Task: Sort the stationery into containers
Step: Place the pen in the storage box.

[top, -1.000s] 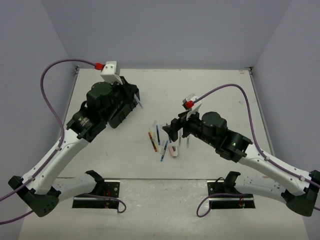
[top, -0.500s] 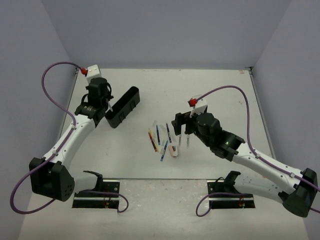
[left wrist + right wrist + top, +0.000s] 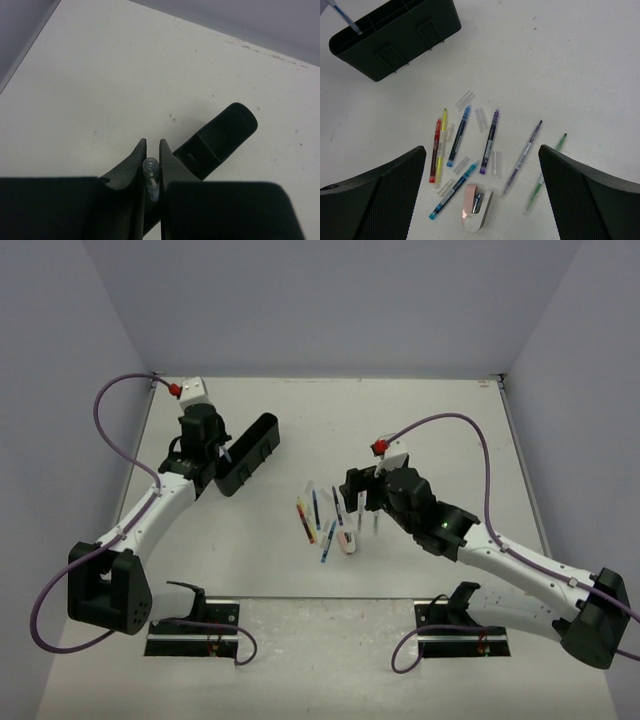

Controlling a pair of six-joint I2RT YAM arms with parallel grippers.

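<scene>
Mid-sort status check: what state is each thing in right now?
left pincer: shut on held pen
held pen: clamped, off the table, over the tray
right pincer: open, hovering over the loose pens
tray: upright on the table, open side up
loose pens: lying flat on the table, unsorted
pinkish block: lying on the table among the pens

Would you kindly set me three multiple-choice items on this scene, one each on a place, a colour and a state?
1. The pinkish block lies: A in a cup; B on the table; C in a gripper.
2. The pen alongside the red pen is: A yellow; B green; C black.
3. The right gripper is: A shut on a pen; B shut on the block; C open.
1 B, it rests on the tabletop; 2 A, a yellow pen lies against the red one; 3 C, its fingers stand wide apart.
</scene>
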